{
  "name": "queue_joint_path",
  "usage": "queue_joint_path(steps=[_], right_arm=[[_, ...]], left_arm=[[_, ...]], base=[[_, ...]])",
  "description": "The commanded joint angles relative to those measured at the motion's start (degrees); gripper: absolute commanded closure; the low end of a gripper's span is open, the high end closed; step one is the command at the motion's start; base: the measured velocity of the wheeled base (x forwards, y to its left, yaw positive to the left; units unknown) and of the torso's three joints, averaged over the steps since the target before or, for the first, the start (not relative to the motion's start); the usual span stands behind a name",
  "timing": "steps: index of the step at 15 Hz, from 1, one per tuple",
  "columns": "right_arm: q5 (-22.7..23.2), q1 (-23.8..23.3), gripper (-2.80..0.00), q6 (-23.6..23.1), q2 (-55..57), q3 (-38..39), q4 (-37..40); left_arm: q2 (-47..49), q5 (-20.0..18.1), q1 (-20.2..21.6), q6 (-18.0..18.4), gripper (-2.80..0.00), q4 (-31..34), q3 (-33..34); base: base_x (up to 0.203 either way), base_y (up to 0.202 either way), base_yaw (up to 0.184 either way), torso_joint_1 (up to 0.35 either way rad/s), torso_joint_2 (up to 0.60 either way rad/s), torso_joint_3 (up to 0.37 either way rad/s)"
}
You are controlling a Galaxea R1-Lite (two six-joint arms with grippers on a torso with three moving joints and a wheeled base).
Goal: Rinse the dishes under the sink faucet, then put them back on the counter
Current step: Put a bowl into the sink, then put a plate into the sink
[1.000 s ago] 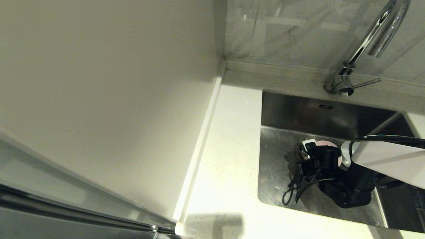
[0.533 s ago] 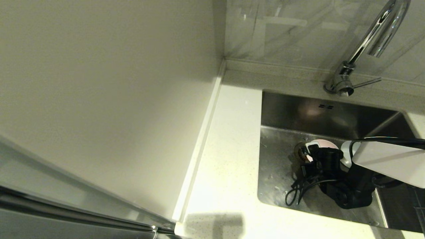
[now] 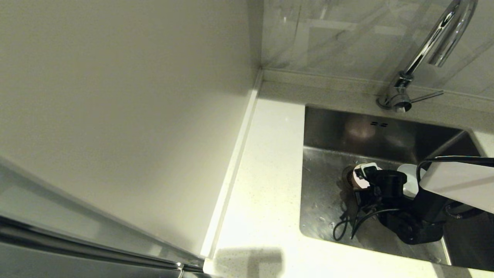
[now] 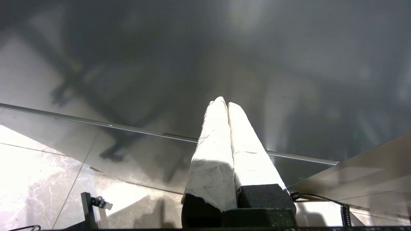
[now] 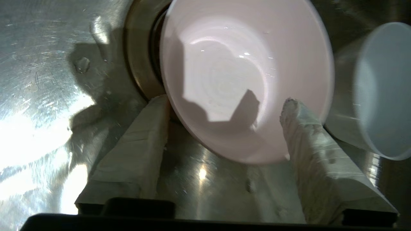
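Observation:
My right gripper (image 5: 224, 101) (image 3: 364, 175) is down in the sink (image 3: 328, 131), open. The pale pink bowl (image 5: 244, 70) leans tilted against the drain strainer (image 5: 141, 64), and its near rim lies between my spread fingers: one fingertip (image 5: 290, 107) is over the bowl's inside, the other (image 5: 157, 106) outside, by the strainer. The light blue-grey bowl (image 5: 379, 89) (image 3: 409, 181) lies just beside it. The lilac plate is out of view. The faucet (image 3: 432, 42) rises at the sink's back. My left gripper (image 4: 224, 104) is shut, empty and parked, absent from the head view.
The white speckled counter (image 3: 266, 173) runs along the sink's left, bounded by a beige wall panel (image 3: 115, 116). The faucet's side lever (image 3: 426, 96) sticks out to the right. Black cables (image 3: 347, 224) hang from my right wrist over the sink floor.
My right wrist has shifted a little to the right inside the sink. A pink glow from the bowl has appeared on the sink's back wall. The left arm has not moved.

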Motion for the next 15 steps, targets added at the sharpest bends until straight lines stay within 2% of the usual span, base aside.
queue_joint_path(steps=[1,5,7,9,11,12,15], right_arm=[[-0.23,-0.86,-2.80,-0.12,-5.72,3.31,-0.43],[-0.49,-4.08,-2.80,-0.24,-19.86,11.36,-0.32],[-0.56,-8.41,-2.80,-1.38,-31.13,15.40,0.41],[-0.27,-14.76,-2.80,-3.71,-42.98,17.56,3.54],[0.29,-21.42,-2.80,-5.41,-54.67,18.05,12.33],[0.51,-25.21,-2.80,-5.97,-60.03,17.65,19.59],[-0.19,-39.48,-2.80,-7.20,-68.43,13.22,48.34]], left_arm=[[0.00,0.01,-0.04,-0.01,0.00,-0.02,0.18],[0.00,0.01,-0.04,-0.01,0.00,-0.02,0.18],[0.00,0.01,0.04,-0.01,0.00,-0.02,0.18],[0.00,0.01,-0.01,-0.01,0.00,-0.02,0.18],[0.00,0.01,0.04,-0.01,0.00,-0.02,0.18],[0.00,0.01,0.00,-0.01,0.00,-0.02,0.18],[0.00,0.01,0.03,-0.01,0.00,-0.02,0.18]], base=[[0.000,0.000,0.000,0.000,0.00,0.000],[0.000,0.000,0.000,0.000,0.00,0.000],[0.000,0.000,0.000,0.000,0.00,0.000],[0.000,0.000,0.000,0.000,0.00,0.000],[0.000,0.000,0.000,0.000,0.00,0.000],[0.000,0.000,0.000,0.000,0.00,0.000],[0.000,0.000,0.000,0.000,0.00,0.000]])
